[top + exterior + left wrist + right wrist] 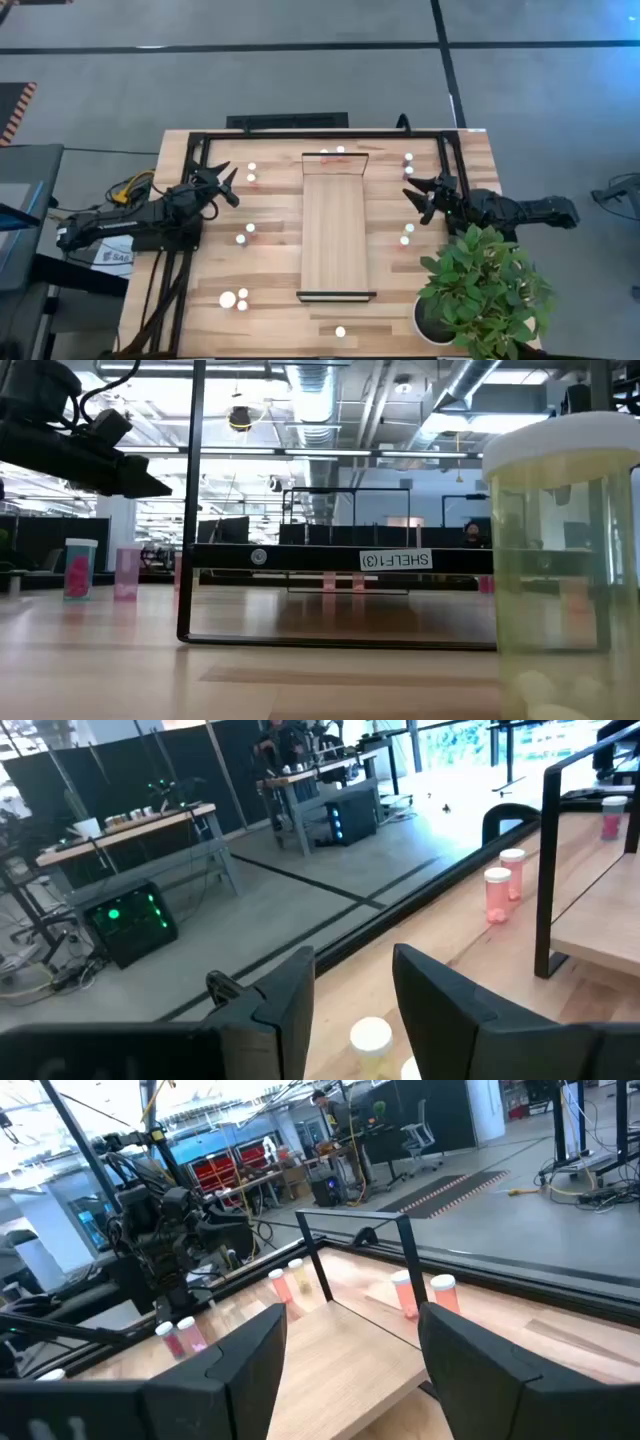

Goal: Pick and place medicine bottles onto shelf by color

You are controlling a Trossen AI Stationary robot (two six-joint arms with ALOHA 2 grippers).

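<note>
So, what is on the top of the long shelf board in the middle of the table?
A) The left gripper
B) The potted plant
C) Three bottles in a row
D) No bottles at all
D: in the high view the shelf shows only bare wood, and the medicine bottles stand on the table beside it.

high: straight down on whole tabletop (270, 270) | low: level, close to a bottle (560, 560) | wrists: look forward | all share shelf (334, 235)
</note>
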